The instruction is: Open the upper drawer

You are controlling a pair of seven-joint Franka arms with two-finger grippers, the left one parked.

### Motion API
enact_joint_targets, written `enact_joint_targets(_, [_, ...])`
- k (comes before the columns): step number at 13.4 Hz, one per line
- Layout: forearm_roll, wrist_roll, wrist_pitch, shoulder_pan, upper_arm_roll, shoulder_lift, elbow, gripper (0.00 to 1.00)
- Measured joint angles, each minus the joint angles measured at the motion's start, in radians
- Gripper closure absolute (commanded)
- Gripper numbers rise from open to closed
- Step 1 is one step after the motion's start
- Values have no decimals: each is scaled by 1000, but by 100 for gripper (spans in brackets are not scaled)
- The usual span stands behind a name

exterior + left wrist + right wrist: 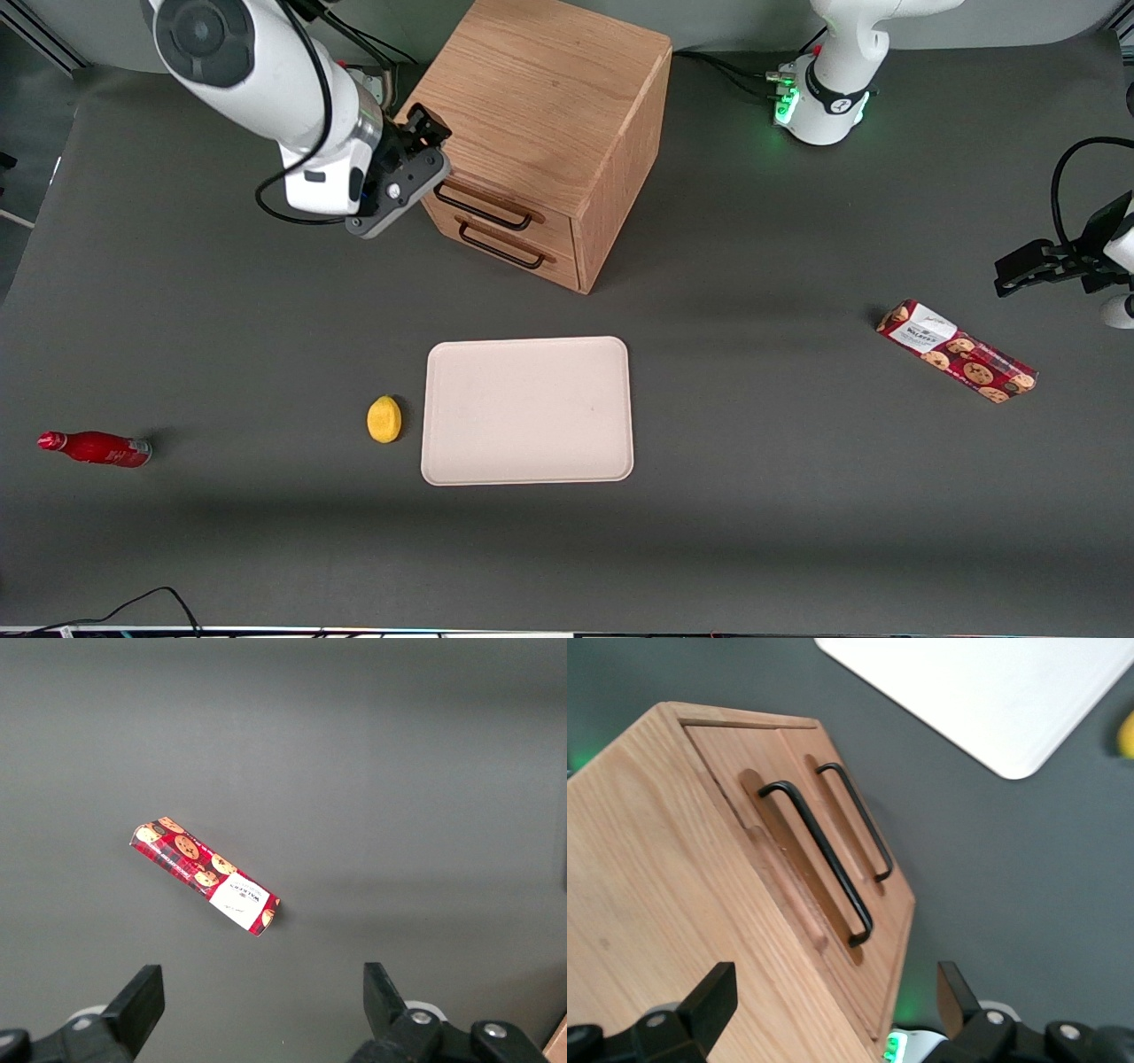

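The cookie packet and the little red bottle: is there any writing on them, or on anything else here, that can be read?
Cookie packet: white label with a brand word, too blurred to read for certain.
Red bottle: white marks, too small to read.
Cabinet, tray, lemon: no writing.
Gripper, open beside the upper drawer: no writing visible.

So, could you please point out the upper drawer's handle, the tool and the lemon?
upper drawer handle (819,850): right wrist view, middle of the bar.
tool (423,135): front view, at the fingertips, beside the cabinet.
lemon (384,419): front view, its middle.

Pale tray (528,410), lemon (384,419) beside it, red bottle (96,448), cookie box (956,351)
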Motion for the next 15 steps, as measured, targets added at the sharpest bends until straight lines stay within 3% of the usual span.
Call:
enact_joint_targets(3, [61,-7,0,-6,-1,38,0,0])
enact_joint_targets(15, [64,-180,18,-40,12,196,-7,0])
